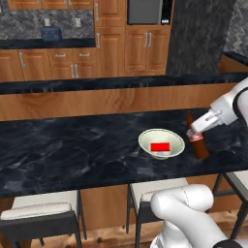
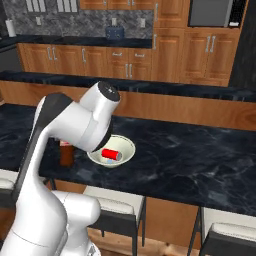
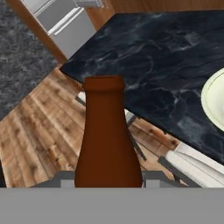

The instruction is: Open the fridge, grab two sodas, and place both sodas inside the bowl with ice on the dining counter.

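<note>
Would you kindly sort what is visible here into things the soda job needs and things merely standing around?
Needed for the job:
- red can, lying in the bowl
- cola bottle, held in the claw beside the bowl
- dining counter

Merely standing around:
- stools
- microwave
- toaster
- wooden cabinets

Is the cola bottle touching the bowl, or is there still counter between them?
Apart. In the left base view a strip of dark dining counter shows between the cola bottle, held in the gripper, and the rim of the bowl.
</note>
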Motion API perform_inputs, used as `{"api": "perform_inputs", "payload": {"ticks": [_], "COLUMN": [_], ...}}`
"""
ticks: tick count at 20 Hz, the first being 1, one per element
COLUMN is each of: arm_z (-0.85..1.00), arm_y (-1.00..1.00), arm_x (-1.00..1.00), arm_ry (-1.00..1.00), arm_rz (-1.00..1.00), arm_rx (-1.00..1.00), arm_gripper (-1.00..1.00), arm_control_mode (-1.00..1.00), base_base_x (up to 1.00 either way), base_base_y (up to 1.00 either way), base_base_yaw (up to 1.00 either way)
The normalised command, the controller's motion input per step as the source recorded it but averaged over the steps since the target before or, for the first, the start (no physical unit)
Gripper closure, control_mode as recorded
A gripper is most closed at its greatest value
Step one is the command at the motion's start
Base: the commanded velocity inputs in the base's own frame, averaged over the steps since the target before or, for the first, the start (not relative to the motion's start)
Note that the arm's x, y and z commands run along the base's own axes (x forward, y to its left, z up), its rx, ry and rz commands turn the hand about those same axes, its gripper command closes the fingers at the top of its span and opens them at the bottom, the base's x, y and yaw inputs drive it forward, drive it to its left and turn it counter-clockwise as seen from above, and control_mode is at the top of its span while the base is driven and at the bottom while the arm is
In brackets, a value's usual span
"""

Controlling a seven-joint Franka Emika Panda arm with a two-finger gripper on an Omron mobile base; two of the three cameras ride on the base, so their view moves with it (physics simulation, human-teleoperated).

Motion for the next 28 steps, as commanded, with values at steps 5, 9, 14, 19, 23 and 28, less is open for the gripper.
{"api": "perform_inputs", "payload": {"ticks": [5,9,14,19,23,28], "arm_z": [-0.26,-0.07,0.00,-0.15,-0.29,-0.25], "arm_y": [0.00,0.00,-0.03,-0.19,-0.21,-0.08], "arm_x": [0.06,0.38,0.45,0.37,0.28,0.34], "arm_ry": [0.00,0.05,0.10,0.11,0.12,0.09], "arm_rz": [-0.04,-0.10,-0.05,-0.01,0.00,0.00], "arm_rx": [-0.17,-0.10,0.00,0.00,0.00,0.00], "arm_gripper": [1.00,1.00,1.00,1.00,1.00,1.00], "arm_control_mode": [-1.00,-1.00,-1.00,-1.00,-1.00,-1.00], "base_base_x": [0.00,0.00,0.00,0.00,0.00,0.00], "base_base_y": [0.00,0.00,0.00,0.00,0.00,0.00], "base_base_yaw": [0.00,0.00,0.00,0.00,0.00,0.00]}}
